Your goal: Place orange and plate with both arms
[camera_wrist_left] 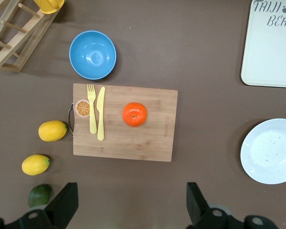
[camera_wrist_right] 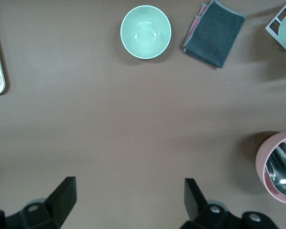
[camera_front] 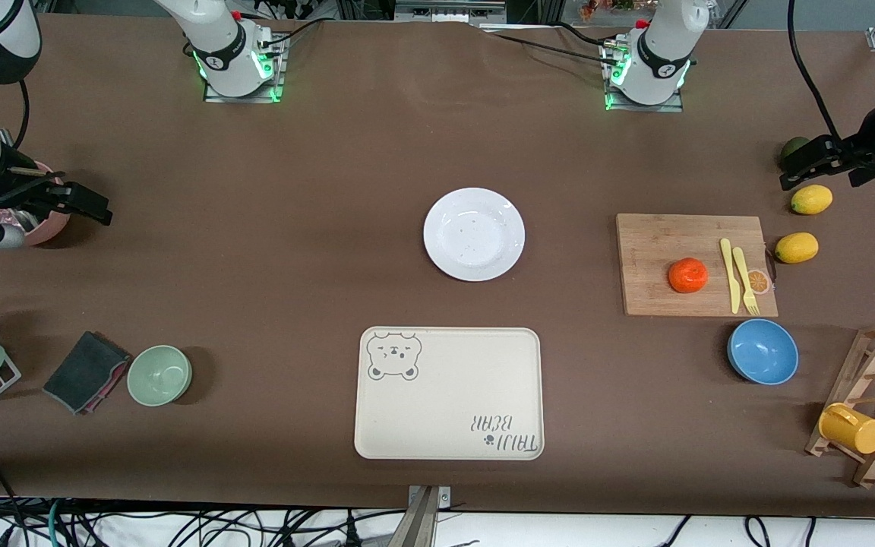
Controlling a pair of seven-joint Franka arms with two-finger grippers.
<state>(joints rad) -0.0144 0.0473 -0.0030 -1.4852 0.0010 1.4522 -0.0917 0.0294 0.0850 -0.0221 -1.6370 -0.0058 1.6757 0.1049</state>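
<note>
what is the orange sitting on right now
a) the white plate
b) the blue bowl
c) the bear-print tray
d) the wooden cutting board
d: the orange rests on the wooden cutting board, beside the yellow knife and fork; the white plate holds nothing.

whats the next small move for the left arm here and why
Probably swing the open left gripper in over the orange on the cutting board: it hangs at the table's end above the lemons, holding nothing, and the orange sits untouched beside the fork.
</note>
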